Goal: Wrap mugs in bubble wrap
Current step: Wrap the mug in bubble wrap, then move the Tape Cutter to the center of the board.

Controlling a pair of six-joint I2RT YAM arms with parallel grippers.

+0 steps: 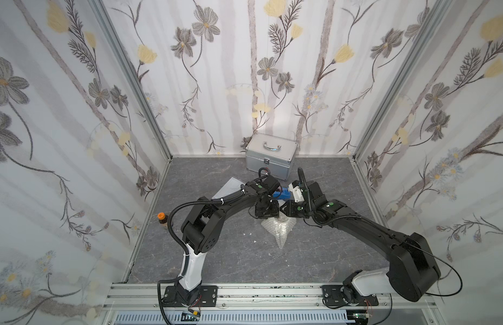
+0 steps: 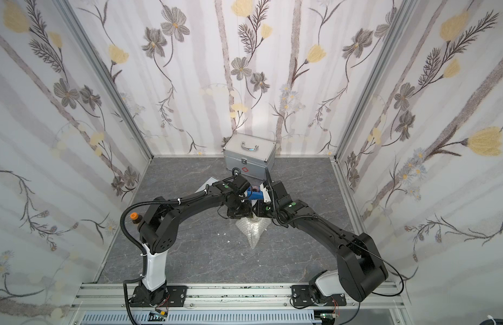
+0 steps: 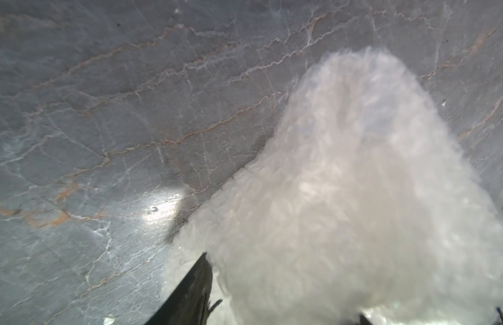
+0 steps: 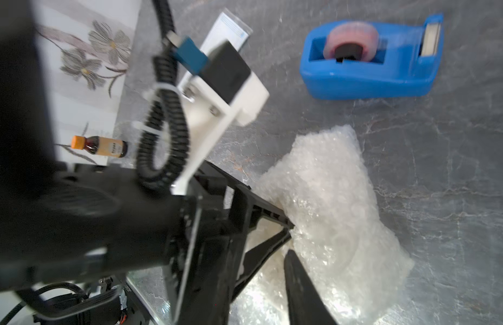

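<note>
Closest to us, at the metal rail (image 1: pixel 258 294), both arms start from their bases: the left arm (image 1: pixel 205 225) and the right arm (image 1: pixel 371 230) rise, bend at the elbow and lean inward, so that the wrists nearly meet above the middle of the grey marbled table (image 1: pixel 230 261). Under them lies the bubble wrap (image 1: pixel 279 229), a clear, shiny, crumpled bundle with a pointed tail toward the rail. Both top views hide the fingertips. From the right wrist we see the left gripper (image 4: pixel 290 229) with its two black fingers (image 4: pixel 268 209) part open at the wrap, and we cannot tell if it holds the wrap. The left wrist view shows only a blurred white mass rising beside one finger. Of the right gripper (image 1: pixel 285 210) one finger shows over the wrap, and the gripper is part open. Whether the mug is inside, we cannot tell. Behind the wrap stands a blue tape dispenser (image 4: pixel 368 78), whole only from the right wrist. At the far wall sits a silver case (image 1: pixel 271 156).
</note>
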